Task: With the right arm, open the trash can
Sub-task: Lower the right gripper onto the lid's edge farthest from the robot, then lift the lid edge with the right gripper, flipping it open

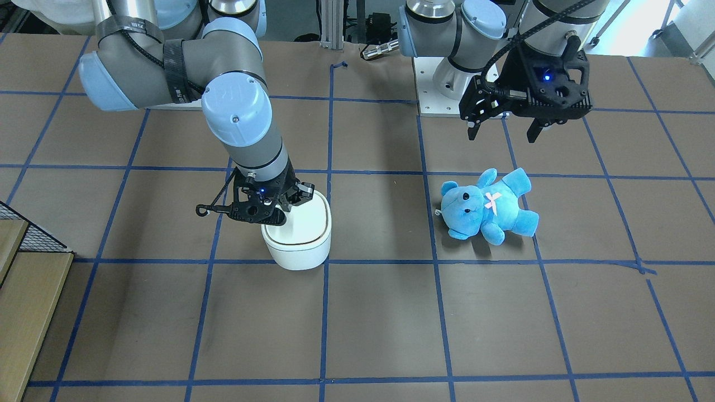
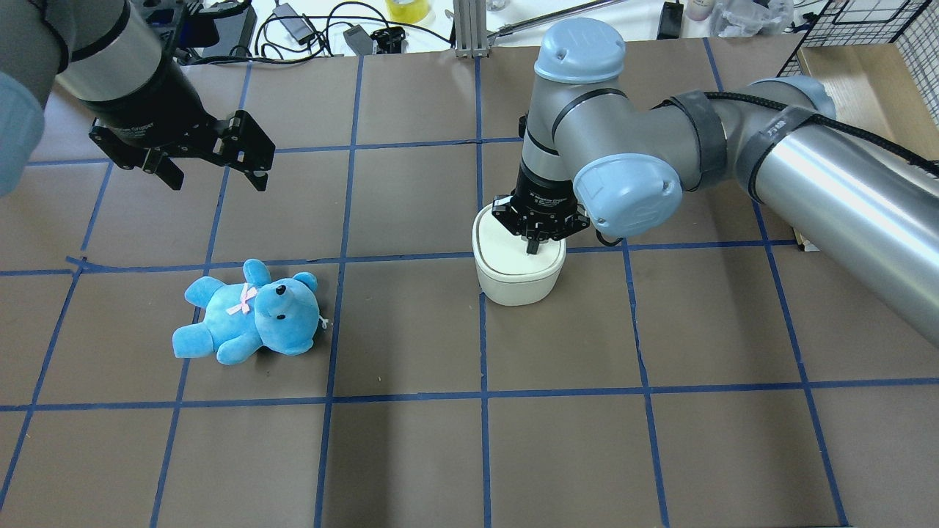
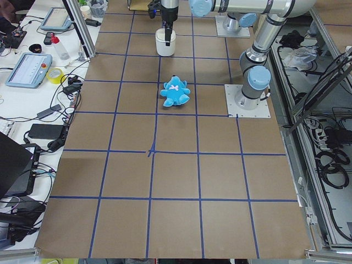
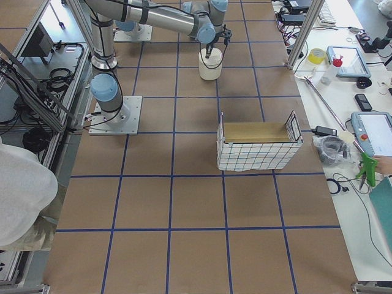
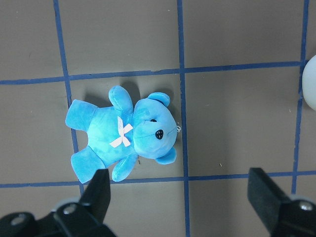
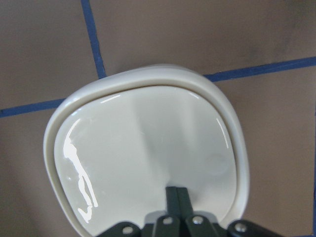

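Note:
The white trash can (image 1: pixel 301 240) stands on the brown table, its flat lid (image 6: pixel 148 148) lying down. It also shows in the overhead view (image 2: pixel 517 282) and both side views (image 3: pixel 165 47) (image 4: pixel 209 67). My right gripper (image 2: pixel 533 248) points straight down with its fingers shut together, the tips touching the lid near its edge on the robot's side (image 6: pixel 177 195) (image 1: pixel 282 216). It holds nothing. My left gripper (image 2: pixel 218 180) hangs open and empty above the table (image 1: pixel 501 134) (image 5: pixel 180 197).
A blue teddy bear (image 2: pixel 249 312) lies on its back on the table, below the left gripper (image 5: pixel 123 133) (image 1: pixel 486 206). A wire basket lined with cardboard (image 4: pixel 257 147) stands at the robot's far right end (image 2: pixel 866 73). Blue tape lines grid the table.

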Controlling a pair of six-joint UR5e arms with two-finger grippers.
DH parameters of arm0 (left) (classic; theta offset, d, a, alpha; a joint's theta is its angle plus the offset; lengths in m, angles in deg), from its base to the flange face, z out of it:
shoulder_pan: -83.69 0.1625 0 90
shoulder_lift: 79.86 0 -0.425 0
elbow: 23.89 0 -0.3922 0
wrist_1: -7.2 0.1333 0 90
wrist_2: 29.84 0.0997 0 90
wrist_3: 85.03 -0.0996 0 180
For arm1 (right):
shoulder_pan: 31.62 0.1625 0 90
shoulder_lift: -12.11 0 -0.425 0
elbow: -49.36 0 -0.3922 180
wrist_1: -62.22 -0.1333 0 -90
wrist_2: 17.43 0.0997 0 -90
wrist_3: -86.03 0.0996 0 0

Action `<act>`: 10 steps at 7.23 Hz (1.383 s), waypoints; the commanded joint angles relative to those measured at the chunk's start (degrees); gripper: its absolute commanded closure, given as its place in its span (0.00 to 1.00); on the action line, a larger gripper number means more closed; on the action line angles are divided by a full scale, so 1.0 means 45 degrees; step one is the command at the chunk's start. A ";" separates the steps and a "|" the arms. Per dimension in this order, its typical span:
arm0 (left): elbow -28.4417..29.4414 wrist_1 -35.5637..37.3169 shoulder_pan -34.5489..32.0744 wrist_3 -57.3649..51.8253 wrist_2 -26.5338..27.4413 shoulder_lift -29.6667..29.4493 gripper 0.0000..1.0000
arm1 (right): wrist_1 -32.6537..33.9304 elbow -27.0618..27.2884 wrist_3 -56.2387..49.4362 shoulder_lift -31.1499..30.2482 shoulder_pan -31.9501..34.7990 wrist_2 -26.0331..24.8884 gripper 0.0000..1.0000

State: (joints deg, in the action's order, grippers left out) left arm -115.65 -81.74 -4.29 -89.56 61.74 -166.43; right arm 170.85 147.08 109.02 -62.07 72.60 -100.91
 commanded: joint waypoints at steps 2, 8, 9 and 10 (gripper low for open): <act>0.0000 0.0000 0.0000 0.0012 0.0000 0.0000 0.00 | -0.0059 -0.0367 0.0299 -0.0135 -0.0014 -0.0023 1.00; 0.0000 0.0000 0.0000 -0.0008 0.0000 0.0000 0.00 | -0.4788 -0.3074 0.0810 -0.1835 -0.0053 -0.0119 1.00; 0.0000 0.0000 0.0000 0.0011 0.0000 0.0000 0.00 | -0.4999 -0.3491 0.0500 -0.1817 -0.0092 -0.1010 0.90; 0.0000 0.0000 0.0019 0.0012 0.0000 0.0000 0.00 | -0.4015 -0.3592 -0.0644 -0.1797 -0.0112 -0.2198 0.58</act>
State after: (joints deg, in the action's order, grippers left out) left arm -115.65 -81.75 -4.27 -89.53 61.75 -166.43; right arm 150.89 132.51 110.50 -70.07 72.22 -105.38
